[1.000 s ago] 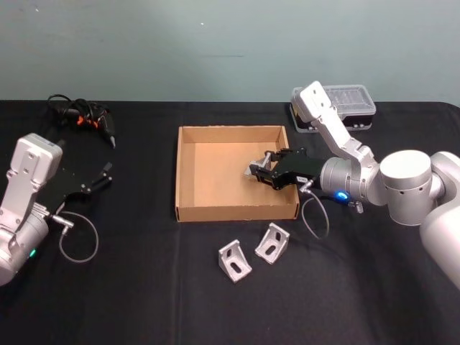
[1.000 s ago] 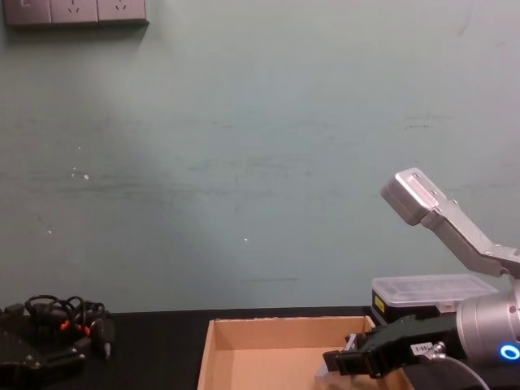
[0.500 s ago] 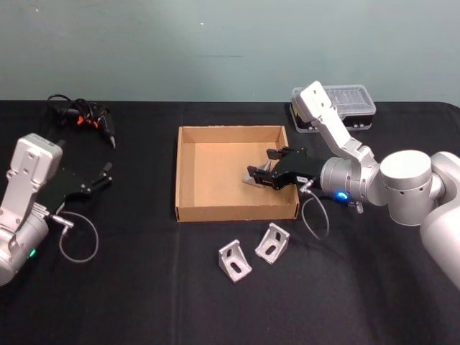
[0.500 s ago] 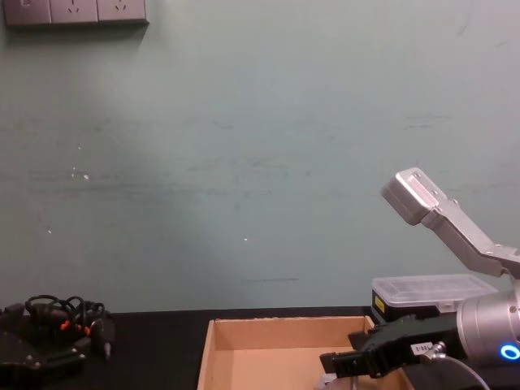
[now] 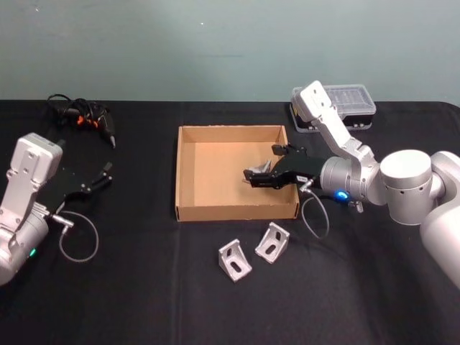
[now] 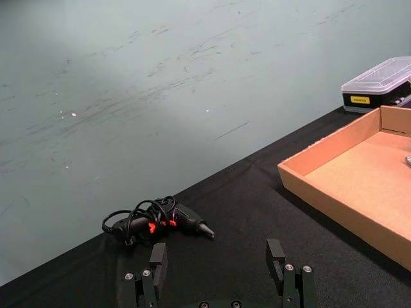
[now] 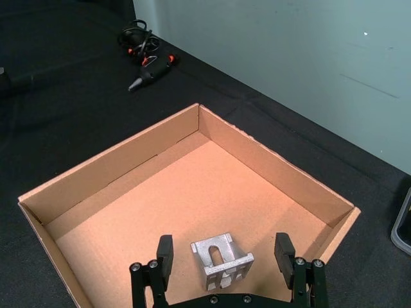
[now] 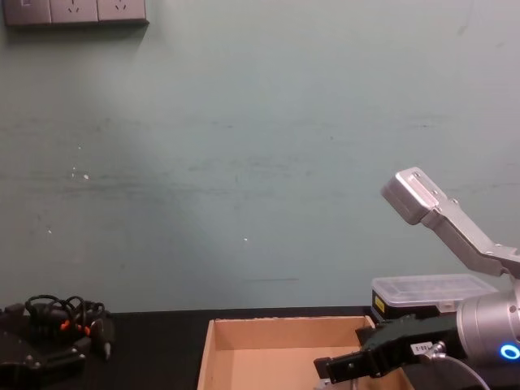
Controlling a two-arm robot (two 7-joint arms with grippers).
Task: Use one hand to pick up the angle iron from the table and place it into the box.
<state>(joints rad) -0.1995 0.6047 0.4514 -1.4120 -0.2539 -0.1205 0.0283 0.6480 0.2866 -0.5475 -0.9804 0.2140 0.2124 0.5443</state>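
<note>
Cardboard box (image 5: 237, 213) with low tan walls and no lid sits near the middle of your black table (image 5: 144, 295). Your right gripper (image 5: 260, 177) reaches into it from the right, over the right-hand wall, low above the box floor. In the right wrist view its two black fingers (image 7: 164, 255) are spread wide apart. One silver angle iron (image 7: 221, 260) lies on the floor of the box between them, with a clear gap on each side, so neither finger touches it. From the head view that angle iron (image 5: 251, 174) is in the right half of the box, between the fingers. In the chest view the right gripper (image 8: 331, 370) shows low down, in front of the far wall of the box (image 8: 276, 335).

Two more angle irons (image 5: 234, 260) lie on the table just in front of the box, close beside each other but apart.

Your left gripper (image 5: 106, 175) is well away at the left side of the table, pointing toward the box. Its fingers (image 6: 277, 255) are also spread, with nothing between them.

A corded tool (image 5: 85, 115) with orange marks lies at the far left of the table. A clear-lidded plastic case (image 5: 346, 102) sits at the far right, behind your right arm.
</note>
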